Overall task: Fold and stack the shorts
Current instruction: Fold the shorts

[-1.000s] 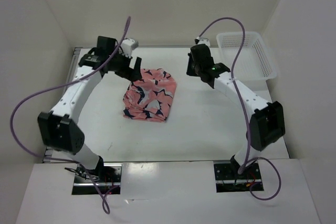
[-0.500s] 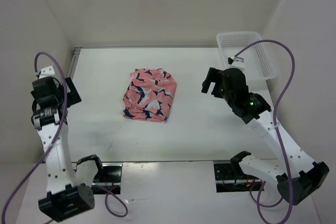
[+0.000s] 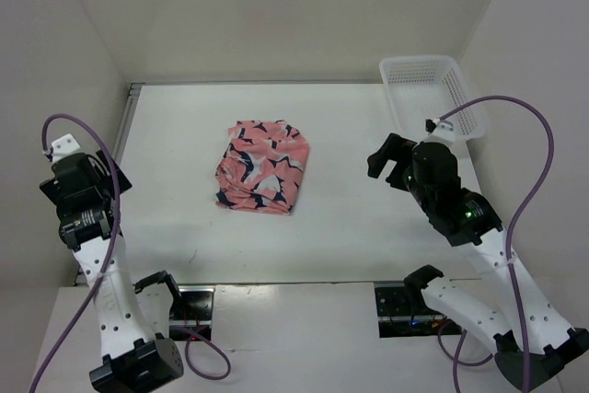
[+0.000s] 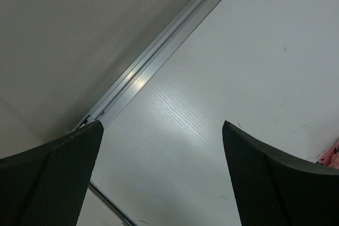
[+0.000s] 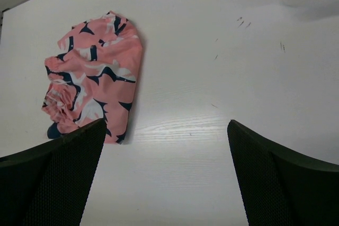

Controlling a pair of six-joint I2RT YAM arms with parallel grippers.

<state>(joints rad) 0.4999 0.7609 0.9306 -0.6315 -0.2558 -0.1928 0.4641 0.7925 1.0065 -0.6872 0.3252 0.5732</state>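
Shorts (image 3: 262, 167) lie in a compact, roughly square bundle on the table (image 3: 368, 227), a little left of its middle and somewhat nearer the far edge than the near one, touching nothing else. The white mesh basket (image 3: 419, 61) sits well apart at the far right corner. Neither arm is in contact with the fabric. The left gripper (image 4: 161, 126) hangs near the table's left edge, its jaws spread wide and empty, looking down on bare tabletop and the metal rail (image 4: 159, 51) along that edge, with only a sliver of pink at the border of its view. The right gripper (image 5: 167, 123) hovers over the right half of the table, jaws likewise wide apart and holding nothing, with the bundle off to its left. The folding step looks finished, or very nearly: the layers lie over one another and the outline is tidy, though the gathered waistband at the near left corner of the bundle bulges and looks rumpled (whether that counts as a good enough fold is a matter of taste). No second pair is in view, so this bundle seems to be the whole stack. Any next move would call for bringing a gripper down low over that bunched corner to flatten it, without dragging the upper layers askew.
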